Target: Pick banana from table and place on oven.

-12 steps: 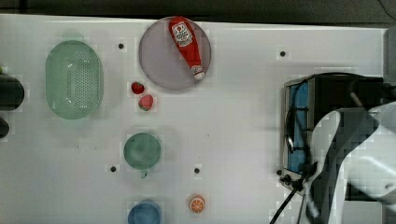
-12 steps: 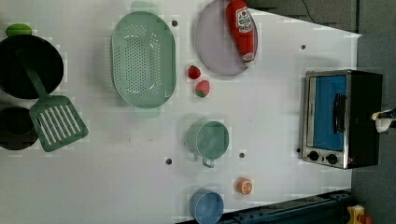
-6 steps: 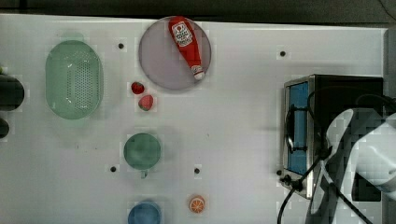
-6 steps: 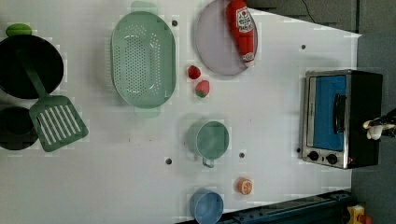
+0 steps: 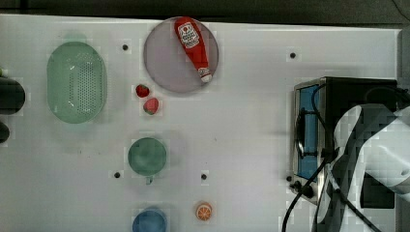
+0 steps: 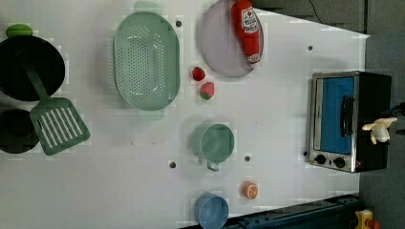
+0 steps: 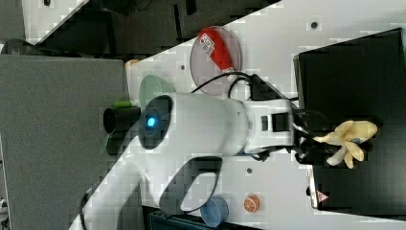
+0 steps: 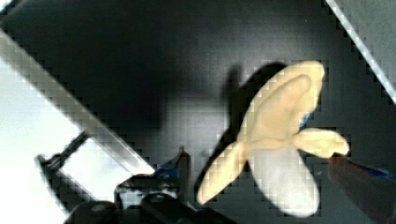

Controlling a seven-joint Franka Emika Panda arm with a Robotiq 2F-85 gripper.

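Note:
The banana (image 8: pixel 275 135), a single half-peeled one with pale yellow peel, rests on the oven's (image 8: pixel 116 70) black top and casts a close shadow. My gripper (image 8: pixel 261 161) is open around it: one finger (image 8: pixel 183 163) stands clear of the stem and the other finger (image 8: pixel 359 175) is at the tip of a peel flap. In the right view the banana (image 7: pixel 349 141) lies on the oven (image 7: pixel 354 72) just off my gripper (image 7: pixel 311 146). In the left view the banana (image 6: pixel 379 130) sits at the far edge of the oven (image 6: pixel 372 95). In the top view my arm covers part of the oven (image 5: pixel 358 92).
On the white table (image 5: pixel 251 121) are a grey plate (image 5: pixel 164 72) with a ketchup bottle (image 5: pixel 192 46), two strawberries (image 5: pixel 146 97), a green colander (image 5: pixel 76 81), a green cup (image 5: pixel 147 156), a blue cup (image 5: pixel 149 221) and an orange slice (image 5: pixel 203 211). Pots and a spatula (image 6: pixel 57 126) stand at the left view's left.
My arm has shifted further over the oven toward the top view's right. In the left view the banana moved slightly down and left, then nearly stopped.

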